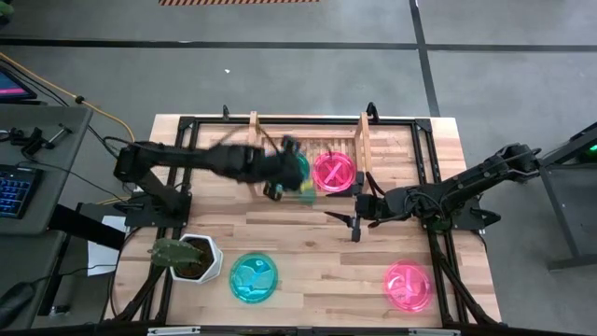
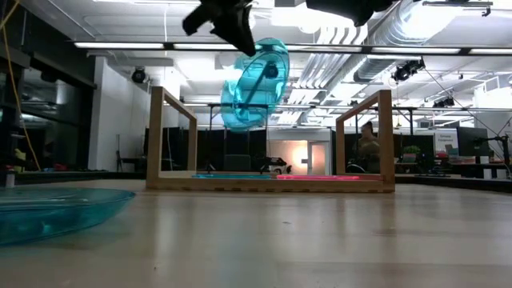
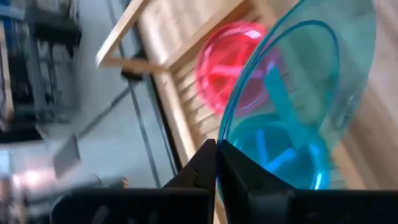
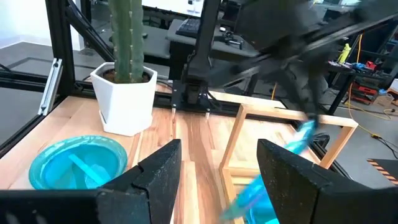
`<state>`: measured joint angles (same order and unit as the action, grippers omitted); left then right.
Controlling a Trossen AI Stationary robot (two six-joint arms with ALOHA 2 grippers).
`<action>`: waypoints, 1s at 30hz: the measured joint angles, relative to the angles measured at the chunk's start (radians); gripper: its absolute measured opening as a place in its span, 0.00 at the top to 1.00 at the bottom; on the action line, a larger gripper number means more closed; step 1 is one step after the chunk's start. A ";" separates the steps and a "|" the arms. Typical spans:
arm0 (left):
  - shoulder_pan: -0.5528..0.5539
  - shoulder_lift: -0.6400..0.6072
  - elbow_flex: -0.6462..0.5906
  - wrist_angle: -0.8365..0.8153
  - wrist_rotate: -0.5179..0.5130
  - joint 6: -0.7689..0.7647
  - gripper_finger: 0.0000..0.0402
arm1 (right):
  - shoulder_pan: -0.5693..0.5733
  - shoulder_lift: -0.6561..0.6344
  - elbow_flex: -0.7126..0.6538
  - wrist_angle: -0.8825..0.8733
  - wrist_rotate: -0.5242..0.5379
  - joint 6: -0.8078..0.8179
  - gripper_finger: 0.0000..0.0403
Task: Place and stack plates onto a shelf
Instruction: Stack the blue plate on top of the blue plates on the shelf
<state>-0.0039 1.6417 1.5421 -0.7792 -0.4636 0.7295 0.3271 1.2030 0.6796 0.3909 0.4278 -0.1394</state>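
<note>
My left gripper (image 1: 283, 177) hangs over the wooden shelf (image 1: 259, 140), shut on a teal plate (image 2: 256, 84) that is lifted high above the shelf's slatted base. On that base lie another teal plate (image 3: 280, 155) and a pink plate (image 1: 334, 171), flat and side by side. My right gripper (image 1: 354, 222) waits open in front of the shelf's right end, with nothing between its fingers (image 4: 155, 174). A teal plate (image 1: 254, 277) and a pink plate (image 1: 408, 285) rest flat on the table near its front edge. My left gripper pinches the teal plate's rim (image 3: 222, 142) between its two fingers. The fingers slant down from above and from the table's left. The plate hangs below them, tipped steeply nearly on edge and clear of the shelf and the plates on it.
A white hexagonal pot with a cactus (image 1: 191, 259) stands at the front left, beside the loose teal plate. Black frame rails (image 1: 424, 159) run along the table's edges. Bare wood lies between the shelf and the two front plates.
</note>
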 joint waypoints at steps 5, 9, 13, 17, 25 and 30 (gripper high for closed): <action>0.168 -0.008 0.000 -0.002 0.057 -0.068 1.00 | 0.000 0.000 0.000 -0.006 0.000 0.000 0.49; 0.296 0.018 0.000 0.013 0.190 -0.144 1.00 | 0.000 0.000 0.000 -0.006 0.000 -0.003 0.49; 0.376 0.054 0.000 0.043 0.321 -0.200 1.00 | 0.000 0.000 0.000 -0.006 0.000 -0.019 0.49; 0.408 0.094 -0.008 0.034 0.346 -0.205 1.00 | 0.000 0.000 0.000 -0.007 0.000 -0.019 0.49; 0.411 0.175 -0.010 -0.022 0.350 -0.204 1.00 | 0.000 0.000 0.000 -0.036 0.001 -0.010 0.49; 0.410 0.217 -0.010 -0.037 0.349 -0.205 1.00 | 0.000 0.000 0.000 -0.036 0.015 -0.008 0.49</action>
<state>0.4057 1.8585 1.5322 -0.8167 -0.1141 0.5247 0.3271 1.2028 0.6796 0.3548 0.4432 -0.1474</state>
